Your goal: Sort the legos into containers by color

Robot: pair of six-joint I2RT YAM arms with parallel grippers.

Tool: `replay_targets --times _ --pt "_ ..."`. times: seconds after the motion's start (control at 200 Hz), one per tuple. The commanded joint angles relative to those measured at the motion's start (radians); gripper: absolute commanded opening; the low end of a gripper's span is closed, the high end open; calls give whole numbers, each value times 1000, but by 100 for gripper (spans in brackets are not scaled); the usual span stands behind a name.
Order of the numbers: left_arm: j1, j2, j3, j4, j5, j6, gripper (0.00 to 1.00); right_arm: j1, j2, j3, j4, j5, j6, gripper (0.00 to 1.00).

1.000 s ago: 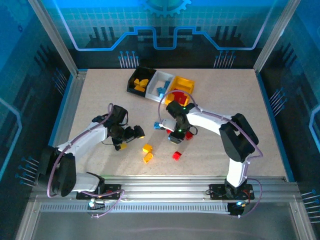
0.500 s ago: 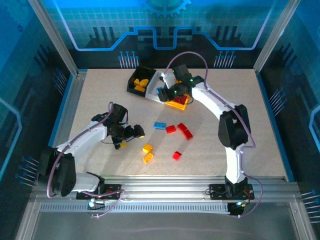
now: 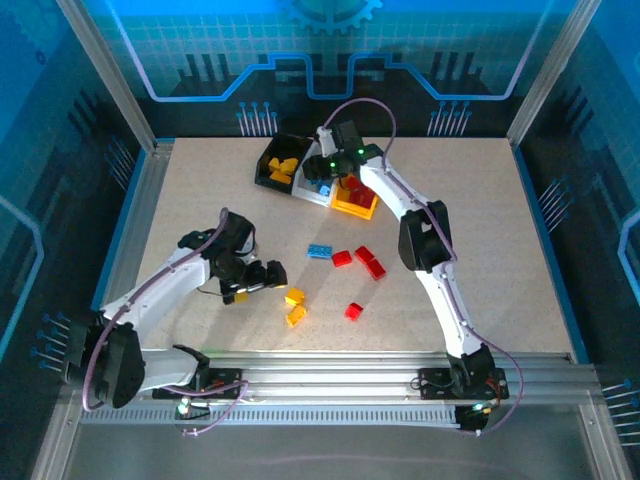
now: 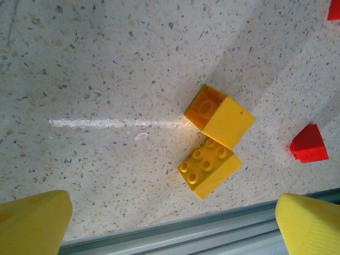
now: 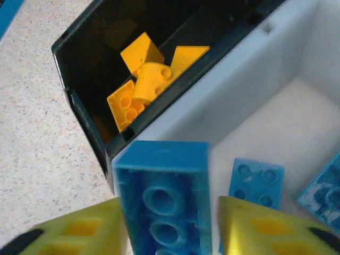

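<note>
Three joined containers stand at the back: black bin (image 3: pixel 268 160) with yellow legos (image 5: pixel 141 87), white bin (image 5: pixel 255 69) with light blue legos (image 5: pixel 255 180), yellow-orange bin (image 3: pixel 350 211) with red ones. My right gripper (image 3: pixel 328 168) (image 5: pixel 170 223) hangs over the white bin's corner. It is open, with a blue brick (image 5: pixel 162 196) against its left finger and a gap at the right finger. My left gripper (image 3: pixel 275 275) (image 4: pixel 172 212) stands wide open near the table, nothing between its fingers. Two yellow bricks (image 4: pixel 220 117) (image 4: pixel 210 170) lie just beyond it.
Loose on the table's middle are a blue brick (image 3: pixel 320 250), four red bricks (image 3: pixel 342 258) (image 3: pixel 370 262) (image 3: pixel 353 310) and the yellow pair (image 3: pixel 293 297). The metal rail (image 4: pixel 212 234) at the table's near edge runs clear of the left gripper's fingers.
My right arm swung from the table's middle back to the bins, carrying the blue brick, and its jaws have loosened. The left gripper crept a little toward the yellow bricks.
</note>
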Motion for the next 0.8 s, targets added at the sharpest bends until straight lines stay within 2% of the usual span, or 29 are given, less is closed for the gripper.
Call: replay_targets --times 0.0,0.125,0.225,0.37,0.45,0.555,0.665,0.795 --pt "-13 -20 14 -33 -15 40 99 -11 -15 52 -14 9 -10 57" --pt "-35 1 29 -11 -12 40 99 -8 -104 -5 -26 -15 -56 58" --pt "-86 32 57 -17 -32 54 99 2 -230 -132 -36 -23 -107 59" --pt "-200 89 86 -41 -85 76 91 25 -495 -483 40 -40 -165 59" --pt "-264 123 88 -40 -112 74 82 31 -643 -708 123 -69 -135 59" --pt "-333 165 85 -22 -148 71 81 36 -798 -972 209 -83 -90 59" --pt "-370 222 80 8 -178 81 79 51 -950 -1153 237 -82 -83 59" --pt "-391 295 108 49 -183 100 75 66 -1103 -1278 189 -53 -104 58"
